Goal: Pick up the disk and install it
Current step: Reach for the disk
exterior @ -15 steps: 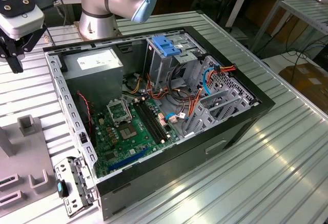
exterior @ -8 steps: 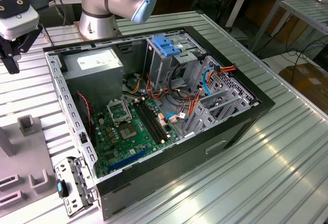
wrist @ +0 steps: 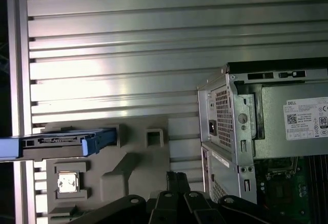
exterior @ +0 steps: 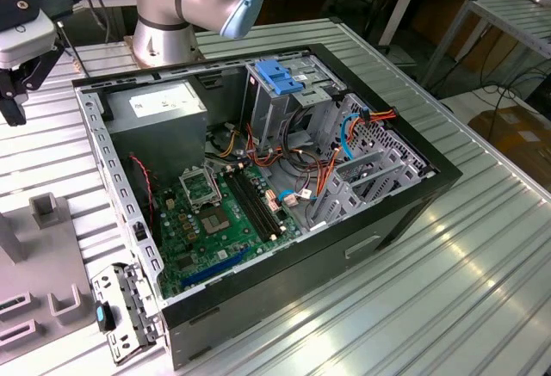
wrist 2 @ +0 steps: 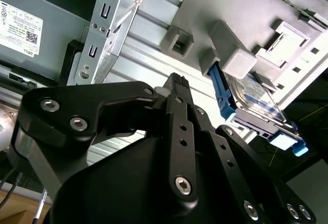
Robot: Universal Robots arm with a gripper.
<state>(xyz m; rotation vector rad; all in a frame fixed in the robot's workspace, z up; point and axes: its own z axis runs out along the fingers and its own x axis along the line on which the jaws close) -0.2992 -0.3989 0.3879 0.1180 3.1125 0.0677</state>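
The disk [wrist 2: 256, 98] is a grey metal drive with blue carrier rails, standing on edge in a slot of the grey fixture [wrist 2: 241, 8]. In the first wrist view the disk [wrist: 56, 143] shows edge-on in that same fixture [wrist: 138, 162]. In both wrist views my gripper [wrist 2: 177, 80] hangs above the ribbed table, between the fixture and the computer case, apart from the disk. Its black fingers [wrist: 177, 179] look closed together with nothing between them. In the exterior view my gripper [exterior: 15, 101] hangs at the far left, above the table beside the case.
The open computer case [exterior: 405, 212] lies on the ribbed aluminium table [exterior: 482, 281]. Inside are a metal drive cage with a blue latch [exterior: 280, 79], a grey power supply [exterior: 164, 105], a motherboard [exterior: 224, 221] and loose cables. A metal bracket [exterior: 120, 311] lies by the case's near corner.
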